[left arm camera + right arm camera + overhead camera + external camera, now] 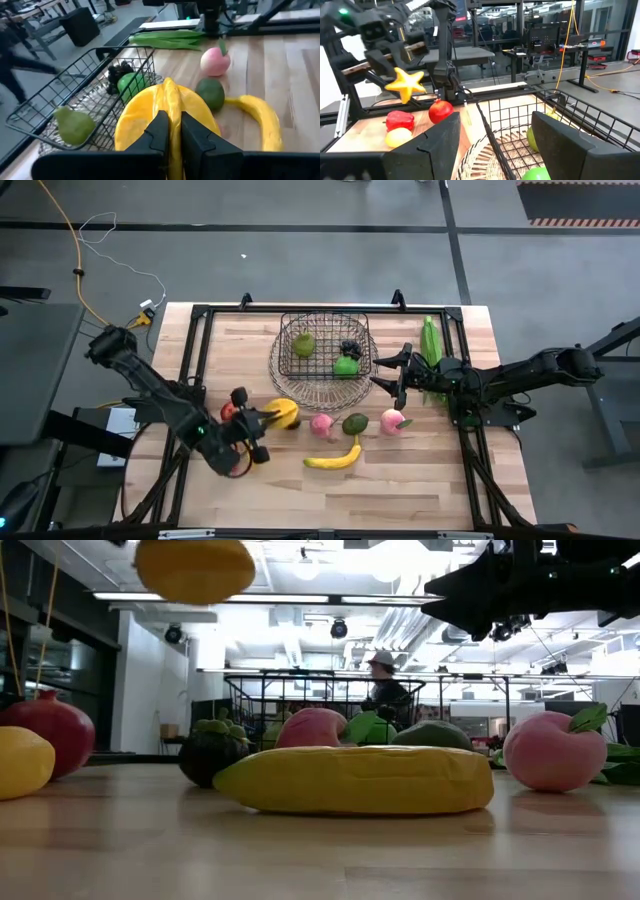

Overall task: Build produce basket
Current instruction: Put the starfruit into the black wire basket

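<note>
My left gripper is shut on a yellow starfruit and holds it above the table's near left, short of the dark wire basket. The basket holds a green pear, dark grapes and a round green fruit. Two pink peaches, an avocado and a banana lie on the wood in front of the basket. My right gripper waits open beside the basket's right rim, touching nothing. My left gripper pinches one raised ridge of the starfruit between its two fingers. The fingers come from the table's near left, slanting slightly down. The starfruit hangs clear of the table, out in front of the fingertips.
A red pepper, a red round fruit and a lemon lie at the table's left. A long green husk lies by the right arm. A person stands in the room beyond the table.
</note>
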You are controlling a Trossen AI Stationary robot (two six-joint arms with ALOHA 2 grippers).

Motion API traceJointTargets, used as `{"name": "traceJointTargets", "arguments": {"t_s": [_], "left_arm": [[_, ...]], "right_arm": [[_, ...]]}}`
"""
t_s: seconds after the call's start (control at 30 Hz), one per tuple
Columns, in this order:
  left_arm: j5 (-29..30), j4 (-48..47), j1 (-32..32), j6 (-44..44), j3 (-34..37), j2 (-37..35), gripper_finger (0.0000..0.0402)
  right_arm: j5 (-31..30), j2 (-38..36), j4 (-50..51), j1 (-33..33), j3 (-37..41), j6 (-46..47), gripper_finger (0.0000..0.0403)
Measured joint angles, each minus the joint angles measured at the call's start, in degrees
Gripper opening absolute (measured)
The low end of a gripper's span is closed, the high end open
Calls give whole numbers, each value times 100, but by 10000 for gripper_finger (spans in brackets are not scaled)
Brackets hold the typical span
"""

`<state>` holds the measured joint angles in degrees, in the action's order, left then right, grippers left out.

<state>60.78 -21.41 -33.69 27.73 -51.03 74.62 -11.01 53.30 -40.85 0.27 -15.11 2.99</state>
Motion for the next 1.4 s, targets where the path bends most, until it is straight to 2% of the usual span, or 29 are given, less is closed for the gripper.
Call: {"name": "traceJointTargets", "arguments": {"t_s": [0.13, 0.27, 0.37, 0.47, 0.57, 0.7, 1.2, 1.4], "left_arm": [[-655, 1697, 440, -944, 1031, -567, 13], [-2283, 4160, 1281, -2204, 2116, -971, 13], [-3457, 5505, 1938, -2675, 2698, -1143, 13], [-4044, 6344, 2418, -2796, 3072, -1281, 14], [-4200, 6867, 2632, -2798, 3329, -1405, 14], [-4271, 7233, 2596, -2893, 3408, -1512, 15], [-4238, 7231, 2499, -2993, 3414, -1511, 16], [-4238, 7231, 2500, -2993, 3413, -1509, 16]], "right_arm": [[0, 0, -36, -1, 0, 106, 236], [1, 0, -54, 0, 0, 106, 236], [1, 0, -54, 0, 0, 110, 236], [148, 0, -50, -2, 0, 170, 236], [393, 0, -51, -1, 0, 171, 236], [613, 0, -51, 0, 0, 172, 236], [645, 0, -51, 13, 0, 213, 236], [1240, 0, 51, 14, 0, -47, 236]]}}
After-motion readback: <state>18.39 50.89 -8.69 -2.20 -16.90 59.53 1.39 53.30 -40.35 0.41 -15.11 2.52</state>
